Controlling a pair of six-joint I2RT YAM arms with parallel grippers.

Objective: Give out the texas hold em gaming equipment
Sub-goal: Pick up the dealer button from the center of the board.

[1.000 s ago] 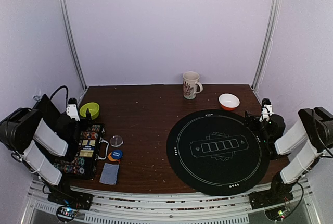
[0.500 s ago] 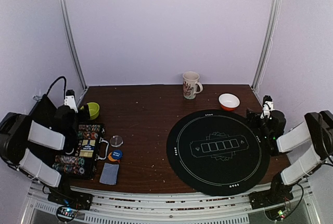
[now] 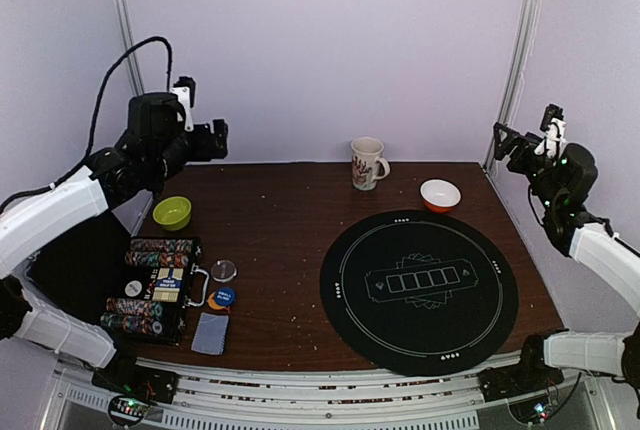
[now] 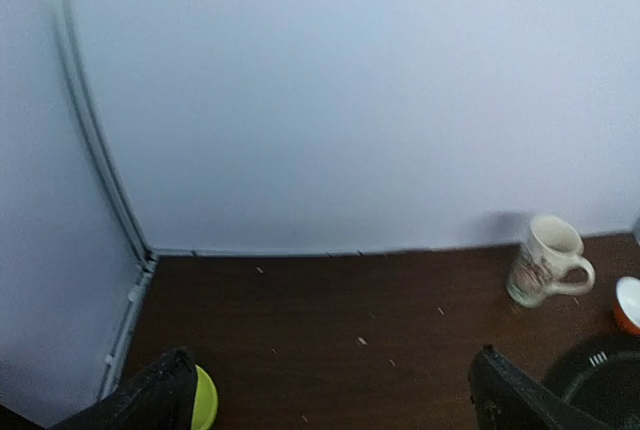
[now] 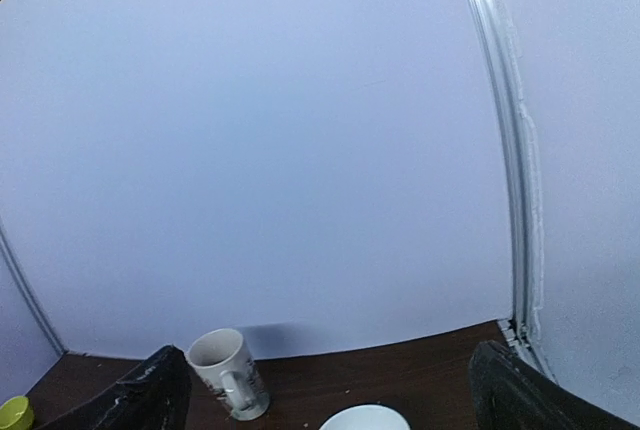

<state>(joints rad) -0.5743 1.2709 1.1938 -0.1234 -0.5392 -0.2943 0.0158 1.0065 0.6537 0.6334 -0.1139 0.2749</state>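
Observation:
In the top view a stack of grey-blue-backed cards (image 3: 210, 332) lies at the front left. Beside it lie a clear-grey button (image 3: 224, 270), a blue button (image 3: 224, 296) and an orange button (image 3: 213, 301). Poker chips (image 3: 160, 246) sit in rows in an open black case (image 3: 158, 290). My left gripper (image 3: 215, 139) is raised high above the back left of the table, open and empty. My right gripper (image 3: 505, 140) is raised high at the back right, open and empty. Both wrist views show wide-apart fingertips with nothing between them.
A round black felt mat (image 3: 418, 290) covers the right half of the table. A white patterned mug (image 3: 367, 163) stands at the back centre, also in the left wrist view (image 4: 543, 261) and right wrist view (image 5: 226, 373). A white-and-red bowl (image 3: 440, 194) and a green bowl (image 3: 172, 212) sit at the back.
Both arms have swung up from folded low positions beside the table to high raised poses at the back corners. Nothing on the table has moved.

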